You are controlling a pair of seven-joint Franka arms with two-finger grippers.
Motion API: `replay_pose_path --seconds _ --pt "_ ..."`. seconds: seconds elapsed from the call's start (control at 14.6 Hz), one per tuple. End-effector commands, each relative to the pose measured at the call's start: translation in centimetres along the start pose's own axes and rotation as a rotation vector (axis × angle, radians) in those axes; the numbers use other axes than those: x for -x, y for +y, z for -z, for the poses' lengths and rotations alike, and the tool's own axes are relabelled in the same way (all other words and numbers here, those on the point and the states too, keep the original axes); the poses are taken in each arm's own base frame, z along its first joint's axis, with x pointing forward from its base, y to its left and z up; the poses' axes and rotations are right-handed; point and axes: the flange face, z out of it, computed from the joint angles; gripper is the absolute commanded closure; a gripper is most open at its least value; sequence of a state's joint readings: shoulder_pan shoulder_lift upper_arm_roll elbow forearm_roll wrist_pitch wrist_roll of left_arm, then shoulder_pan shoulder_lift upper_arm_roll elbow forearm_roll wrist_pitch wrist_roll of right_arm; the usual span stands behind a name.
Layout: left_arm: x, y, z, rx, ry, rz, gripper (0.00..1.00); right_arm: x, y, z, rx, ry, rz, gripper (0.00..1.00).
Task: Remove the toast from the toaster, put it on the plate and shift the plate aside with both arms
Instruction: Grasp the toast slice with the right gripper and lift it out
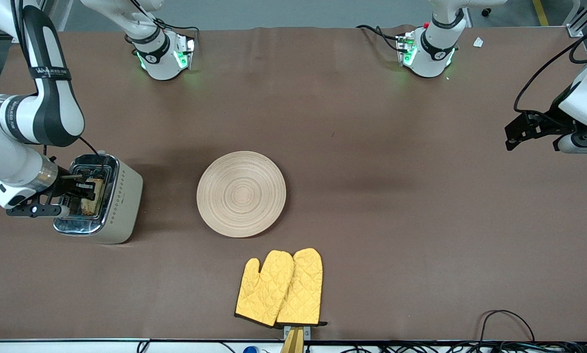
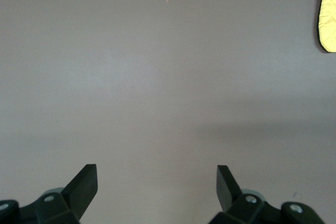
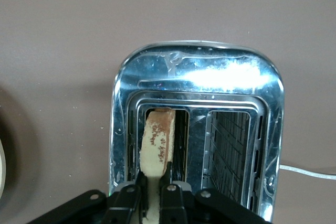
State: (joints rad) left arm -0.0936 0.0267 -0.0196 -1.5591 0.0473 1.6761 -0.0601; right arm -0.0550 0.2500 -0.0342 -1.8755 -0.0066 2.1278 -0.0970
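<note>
Two hands | right hand point(image 3: 152, 198) clenched on toast point(image 3: 157, 145) in toaster point(image 1: 112, 201) | left hand point(image 2: 156, 187) released, waiting.

Chrome-topped cream toaster point(image 1: 108, 203) standing on brown counter point(image 1: 401, 220) toward the right arm's end. Two yellow quilted oven mitts point(image 1: 280, 289) lying side by side, overlapping, near the counter's front-camera edge. Black cables point(image 1: 504, 326) trailing along that edge.

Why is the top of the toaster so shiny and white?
In the right wrist view, lamp glare bounces off the toaster's chrome top, washing it white above the toast. In the front view, soft shadows lie beside the plate, and the arm bases glow green.
</note>
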Motion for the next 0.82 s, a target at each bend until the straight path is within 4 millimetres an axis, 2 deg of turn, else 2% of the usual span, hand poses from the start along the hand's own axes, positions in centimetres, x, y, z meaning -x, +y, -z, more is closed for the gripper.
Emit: replay_pose_path --seconds 0.0,0.2,0.34,0.48,0.61,0.75 --pt "-0.1 0.5 0.5 -0.008 0.003 0.008 0.0 -0.5 1.3 2.6 -0.019 0.013 0.067 1.0" --pt "-0.2 0.5 0.4 -0.008 0.003 0.025 0.0 -0.8 1.1 7.0 -0.023 -0.005 0.087 1.0" --pt "-0.2 0.9 0.5 -0.007 0.006 0.021 0.0 -1.2 0.5 11.8 -0.028 -0.026 0.094 1.0" --pt "-0.2 1.5 0.5 -0.007 0.007 0.013 0.0 -1.4 -1.1 15.1 -0.025 -0.019 0.124 1.0" --pt "-0.2 1.6 0.6 -0.005 0.008 0.01 0.0 -1.3 -3.6 15.9 -0.025 -0.037 0.142 1.0" --pt "-0.2 1.7 0.6 -0.005 0.008 0.009 0.0 -1.0 -7.7 15.9 -0.022 -0.066 0.083 1.0"
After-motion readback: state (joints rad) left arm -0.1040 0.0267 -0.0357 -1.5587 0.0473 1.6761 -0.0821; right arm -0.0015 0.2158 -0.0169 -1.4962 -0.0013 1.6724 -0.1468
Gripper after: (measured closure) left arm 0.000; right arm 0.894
